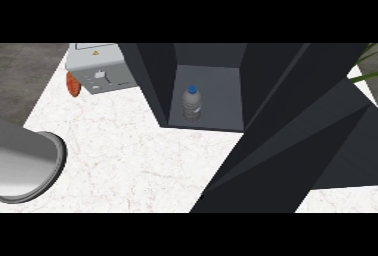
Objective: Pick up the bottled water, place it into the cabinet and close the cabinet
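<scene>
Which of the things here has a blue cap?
The bottled water, standing upright inside the open dark cabinet. The grey toaster at the counter's back left has none.

Kitchen counter setting, white marble-veined countertop (pixel 140 145), dark grey open-fronted cabinet (pixel 280 125) standing on it, boxy grey metal toaster-like appliance (pixel 96 72) at the back, rim of a round steel pot (pixel 33 165) at left, green plant leaves (pixel 365 70) at right edge
</scene>
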Available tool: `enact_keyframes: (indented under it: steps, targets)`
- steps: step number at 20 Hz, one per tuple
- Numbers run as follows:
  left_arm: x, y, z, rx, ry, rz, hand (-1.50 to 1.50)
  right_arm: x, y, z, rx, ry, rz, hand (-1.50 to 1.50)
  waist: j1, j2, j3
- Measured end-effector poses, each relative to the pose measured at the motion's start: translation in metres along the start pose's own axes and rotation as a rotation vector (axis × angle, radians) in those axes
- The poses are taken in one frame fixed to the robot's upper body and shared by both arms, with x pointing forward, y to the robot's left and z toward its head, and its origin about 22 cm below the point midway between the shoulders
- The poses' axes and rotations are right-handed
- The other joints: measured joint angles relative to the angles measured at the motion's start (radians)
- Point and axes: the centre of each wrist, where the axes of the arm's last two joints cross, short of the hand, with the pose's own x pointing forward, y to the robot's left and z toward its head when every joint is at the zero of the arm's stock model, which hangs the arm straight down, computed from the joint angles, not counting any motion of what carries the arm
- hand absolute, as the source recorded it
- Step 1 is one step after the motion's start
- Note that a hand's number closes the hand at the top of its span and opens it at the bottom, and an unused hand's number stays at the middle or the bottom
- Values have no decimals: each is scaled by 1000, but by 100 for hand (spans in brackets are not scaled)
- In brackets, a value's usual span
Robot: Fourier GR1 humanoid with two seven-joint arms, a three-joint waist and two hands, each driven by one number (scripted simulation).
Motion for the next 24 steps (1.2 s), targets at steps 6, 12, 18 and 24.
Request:
enact_keyframes:
  steps: [6, 12, 18, 24]
  targets:
    - [16, 14, 10, 1, -2, 2, -150, 8, 10, -49, 1, 19, -88, 150, -8, 5, 2]
    - [30, 35, 21, 16, -9, 3, -150, 13, -7, -98, 0, 34, -157, 150, -18, 6, 0]
    - [42, 44, 32, 21, -23, 1, -150, 32, -43, -138, -3, -9, -237, 150, -28, 1, -1]
    - [56, 51, 42, 37, -31, 2, -150, 36, -83, -177, 13, -46, -259, 150, -36, -7, 0]
